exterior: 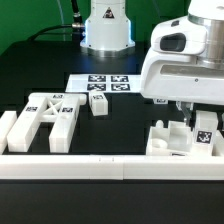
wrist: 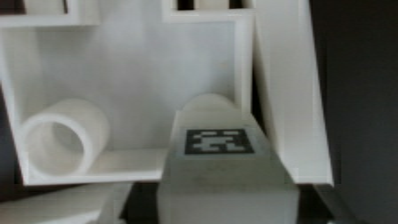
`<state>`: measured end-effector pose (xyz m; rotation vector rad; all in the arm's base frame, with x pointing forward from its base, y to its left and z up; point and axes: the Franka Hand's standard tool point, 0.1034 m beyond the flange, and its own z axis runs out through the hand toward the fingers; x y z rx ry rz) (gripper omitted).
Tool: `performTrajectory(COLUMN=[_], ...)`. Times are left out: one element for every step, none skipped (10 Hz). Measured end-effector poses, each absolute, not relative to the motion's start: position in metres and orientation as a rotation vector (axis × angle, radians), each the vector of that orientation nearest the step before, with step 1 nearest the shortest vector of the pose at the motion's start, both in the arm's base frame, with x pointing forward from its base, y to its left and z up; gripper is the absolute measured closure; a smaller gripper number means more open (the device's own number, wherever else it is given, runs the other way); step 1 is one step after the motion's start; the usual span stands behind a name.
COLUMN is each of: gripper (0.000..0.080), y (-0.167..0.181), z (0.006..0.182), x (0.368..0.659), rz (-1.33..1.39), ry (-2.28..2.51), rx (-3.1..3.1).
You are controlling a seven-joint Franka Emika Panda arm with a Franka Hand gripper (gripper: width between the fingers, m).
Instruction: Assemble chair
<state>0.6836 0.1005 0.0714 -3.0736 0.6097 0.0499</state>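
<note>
Tag (wrist: 217, 141), black-and-white square pattern, perhaps a code, on chair part (wrist: 222, 182).

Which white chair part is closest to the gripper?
The upright tagged piece on the exterior view's right, between the gripper's fingers; the X-braced frame and small block lie apart.

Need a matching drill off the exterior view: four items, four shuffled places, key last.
1 marker board
2 braced frame
3 small tagged block
4 gripper

A exterior view's left
B exterior view's right, low over a white part
C centre, lying flat
D centre, just nearer the camera than the flat board

Pairs: 1-C, 2-A, 3-D, 4-B
</note>
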Motion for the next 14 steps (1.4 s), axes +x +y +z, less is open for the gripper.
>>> performTrajectory(gripper=[0.0510,0.0509,0.0509,0.0509,0.0508,0.0508,0.0508,0.0508,0.0508,0.0236,0.0174,0.0174,0.0155,0.0155], y=[0.096,0.089,0.084,0.081,0.074,0.071,0.070,0.070,0.070,0.070,0.070,0.068,0.062,0.055], z=[0.072,0.072,0.072,0.073,0.074,0.074,0.074,0.074,0.073,0.075,0.080,0.085,0.092,0.097], x=[0.683,0.682,0.682,0.682,0.681,0.681,0.681,0.681,0.681,0.681,0.680,0.677,0.669,0.661], rz=[0.052,0.052,0.050,0.048,0.039,0.029,0.029,0.029,0.029,0.026,0.022,0.021,0.020,0.028], ry=[0.755,0.910,1.011,1.110,1.275,1.329,1.330,1.328,1.328,1.295,1.243,1.150,1.070,1.052], rx=[-3.053,-3.029,-3.011,-2.984,-2.941,-2.932,-2.933,-2.933,-2.933,-2.946,-2.964,-2.996,-3.019,-3.024])
